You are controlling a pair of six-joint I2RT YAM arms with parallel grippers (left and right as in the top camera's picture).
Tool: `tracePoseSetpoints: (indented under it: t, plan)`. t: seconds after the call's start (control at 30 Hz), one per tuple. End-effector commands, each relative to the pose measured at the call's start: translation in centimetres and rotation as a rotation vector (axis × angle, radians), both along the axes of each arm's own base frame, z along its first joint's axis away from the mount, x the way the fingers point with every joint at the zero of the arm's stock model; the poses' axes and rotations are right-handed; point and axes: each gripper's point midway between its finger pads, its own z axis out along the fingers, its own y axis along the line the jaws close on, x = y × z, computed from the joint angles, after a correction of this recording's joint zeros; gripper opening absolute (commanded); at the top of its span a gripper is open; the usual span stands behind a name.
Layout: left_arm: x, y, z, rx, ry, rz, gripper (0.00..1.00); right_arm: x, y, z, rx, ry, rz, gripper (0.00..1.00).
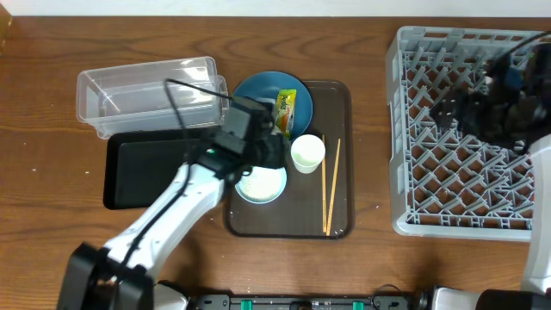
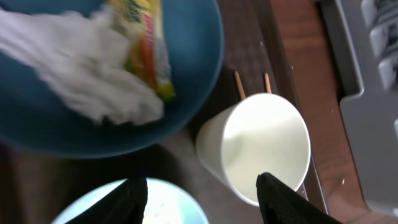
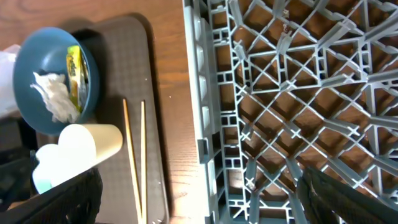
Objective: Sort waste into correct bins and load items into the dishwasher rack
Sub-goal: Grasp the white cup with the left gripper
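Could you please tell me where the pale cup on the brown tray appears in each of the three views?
Overhead: the pale cup is mid-frame on the brown tray, just left of the chopsticks.
Left wrist: the pale cup is at lower right, below the chopsticks.
Right wrist: the pale cup is at lower left, left of the chopsticks.
Shared landmark: the two chopsticks beside it.

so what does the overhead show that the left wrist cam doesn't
Overhead only: the clear tub and the black tray.
Left wrist only: the tissue lying in the blue bowl.
Both: the blue bowl, the wrapper, the cup, the chopsticks and at least an edge of the rack.
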Motion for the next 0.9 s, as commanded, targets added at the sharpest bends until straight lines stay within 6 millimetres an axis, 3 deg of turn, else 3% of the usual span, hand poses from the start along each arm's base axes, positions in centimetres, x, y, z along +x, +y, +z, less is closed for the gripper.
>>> tracePoseSetpoints:
  t: [0.0, 0.13, 0.23, 0.4, 0.43, 0.5, 0.6, 0.73, 0.87]
  plan:
    - [0.0, -1.2, -1.5, 0.020, 0.013, -0.038, 0.60, -0.1, -0.1, -0.4, -0.047, 0.013, 0.019, 0.99]
    - [-0.2, -2.2, -3.5, 0.038, 0.045, -0.063, 0.59, -0.1, -0.1, -0.4, -0.047, 0.014, 0.019, 0.99]
    - [-0.5, -2.7, -4.5, 0.046, 0.058, -0.078, 0.51, -0.2, -0.1, -0.4, -0.047, 0.014, 0.019, 0.99]
    - [-0.6, -3.0, -4.9, 0.041, 0.076, -0.067, 0.11, -0.2, 0.0, -0.5, -0.047, 0.017, 0.019, 0.99]
    - [-0.6, -3.0, -4.8, 0.035, 0.079, -0.057, 0.06, -0.2, 0.0, -0.5, -0.046, 0.017, 0.019, 0.99]
    - [-0.5, -3.0, -4.6, 0.027, 0.078, -0.049, 0.06, -0.2, -0.1, -0.5, -0.047, 0.017, 0.019, 0.99]
    - [-0.9, -3.7, -3.1, -0.032, 0.075, -0.072, 0.06, -0.3, -0.5, -0.6, -0.070, 0.022, 0.008, 0.99]
    - [-1.4, -4.2, 0.8, -0.203, 0.103, -0.070, 0.06, -0.3, -1.3, -0.7, -0.114, 0.031, -0.011, 0.99]
    - [-1.0, -2.7, 4.9, -0.416, 0.168, -0.014, 0.06, -0.1, -1.3, -1.0, -0.104, 0.034, -0.008, 0.99]
